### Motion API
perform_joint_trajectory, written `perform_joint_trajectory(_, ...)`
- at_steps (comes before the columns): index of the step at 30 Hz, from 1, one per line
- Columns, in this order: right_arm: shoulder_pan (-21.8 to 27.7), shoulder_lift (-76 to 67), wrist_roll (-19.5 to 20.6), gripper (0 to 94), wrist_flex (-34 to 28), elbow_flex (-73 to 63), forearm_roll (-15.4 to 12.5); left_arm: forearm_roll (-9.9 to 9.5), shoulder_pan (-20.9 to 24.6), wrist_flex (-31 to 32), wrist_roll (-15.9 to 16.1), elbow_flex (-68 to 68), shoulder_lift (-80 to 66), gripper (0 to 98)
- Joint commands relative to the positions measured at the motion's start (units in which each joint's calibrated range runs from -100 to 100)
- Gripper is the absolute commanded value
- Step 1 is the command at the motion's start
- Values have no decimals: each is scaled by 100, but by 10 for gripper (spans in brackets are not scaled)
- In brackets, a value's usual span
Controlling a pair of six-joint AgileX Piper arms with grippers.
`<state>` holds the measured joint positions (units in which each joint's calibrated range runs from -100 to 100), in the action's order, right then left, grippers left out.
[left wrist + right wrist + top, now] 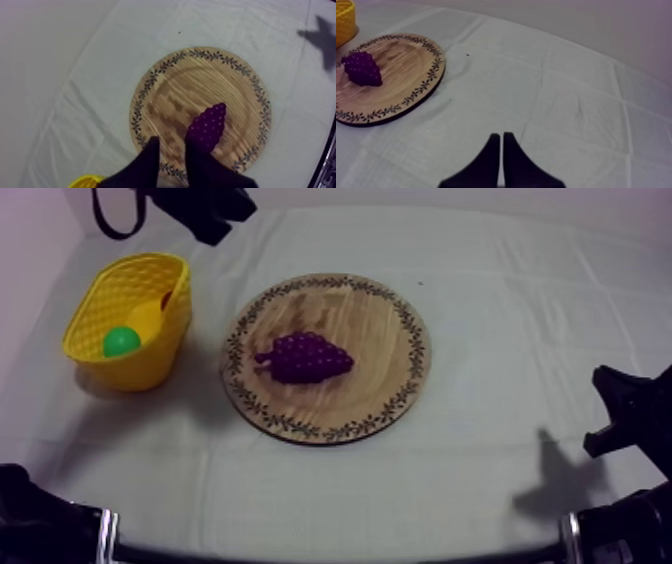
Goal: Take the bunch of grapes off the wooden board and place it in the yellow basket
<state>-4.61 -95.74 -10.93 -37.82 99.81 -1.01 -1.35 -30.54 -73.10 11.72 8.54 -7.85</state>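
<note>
The purple bunch of grapes (305, 358) lies on the round wooden board (375, 318), left of its middle. The yellow basket (160, 353) stands to the board's left. My left arm (212, 210) comes in at the upper left, behind the basket and board. In the left wrist view my left gripper (173, 145) is open above the board's (200, 85) near rim, and the grapes (209, 124) lie just past one finger. My right gripper (501, 136) is shut on nothing, high over bare cloth right of the board (396, 75) and the grapes (361, 69).
Inside the basket are a green round fruit (121, 341), a yellow fruit (150, 318) and a bit of red (166, 300). My right arm (628, 416) sits at the table's right edge. Bare cloth lies between it and the board.
</note>
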Motion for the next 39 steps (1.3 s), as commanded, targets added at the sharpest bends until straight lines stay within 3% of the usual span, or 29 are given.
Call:
perform_joint_trajectory(1, 2, -1, 1, 4, 0, -3, 1, -20, 21, -34, -23, 19, -3, 419)
perform_joint_trajectory(3, 2, -1, 1, 4, 0, -3, 1, -55, 42, -54, -75, 66, -3, 545)
perform_joint_trajectory(6, 2, -1, 1, 4, 0, -3, 1, -98, 76, -91, -83, 262, -8, 810)
perform_joint_trajectory(10, 2, -1, 1, 4, 0, -3, 1, -122, 80, -106, -101, 390, 4, 930)
perform_joint_trajectory(16, 2, -1, 1, 4, 0, -3, 1, -113, 68, -78, -30, 626, 104, 963)
perform_joint_trajectory(39, 2, -1, 1, 4, 0, -3, 1, -118, -92, 1267, 342, 1868, 1397, 966)
